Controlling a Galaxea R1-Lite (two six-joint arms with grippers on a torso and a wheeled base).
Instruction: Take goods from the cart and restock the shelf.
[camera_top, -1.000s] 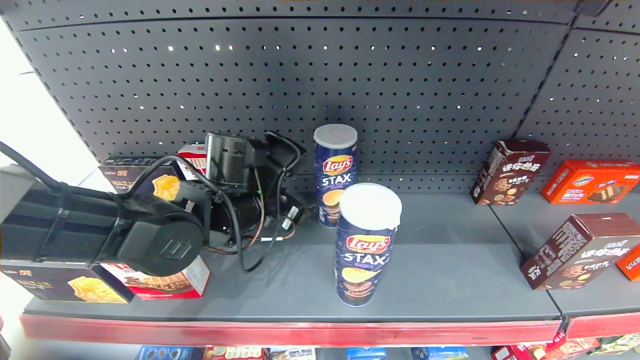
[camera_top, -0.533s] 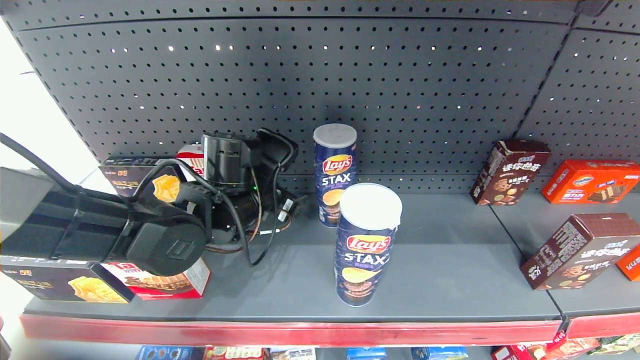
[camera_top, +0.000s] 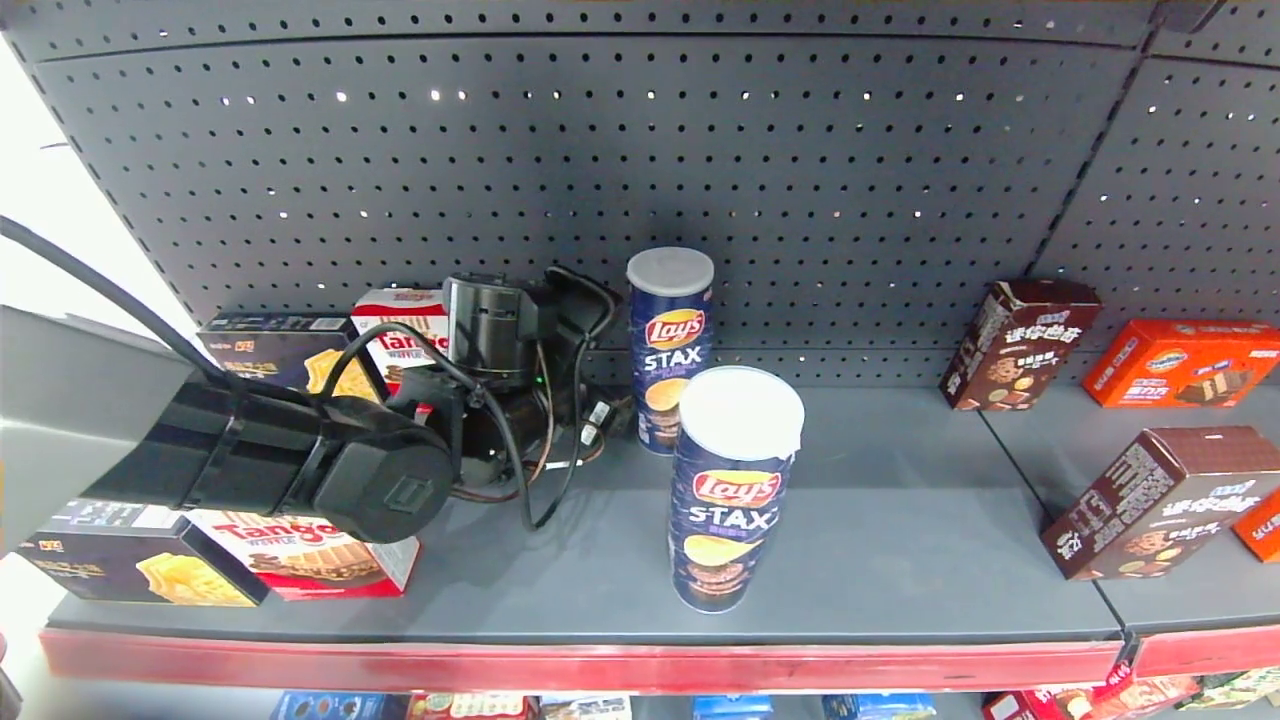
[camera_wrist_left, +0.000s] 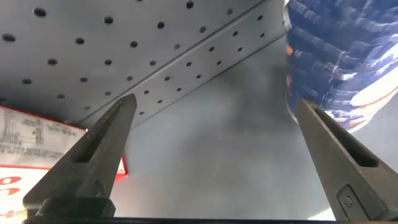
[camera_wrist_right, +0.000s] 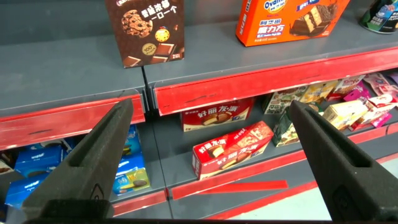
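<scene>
- Jaws wide apart, empty, on L gripper (camera_wrist_left: 211, 155); R gripper (camera_wrist_right: 217, 155) same, off by lower shelves.
- Task item: rear chips can (camera_top: 670, 345) upright on shelf (camera_top: 900, 520), just beside L gripper, outside its gap; long axis vertical.

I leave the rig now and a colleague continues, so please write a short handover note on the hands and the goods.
Left hand: open, empty, low over the shelf beside the rear chip can, not gripping it.
Right hand: open, empty, away from this shelf, facing the lower shelves.
Done: rear chip can and front chip can stand upright on the shelf, one behind the other.
To do: probably pull the left hand back and fetch the next goods from the cart.
</scene>
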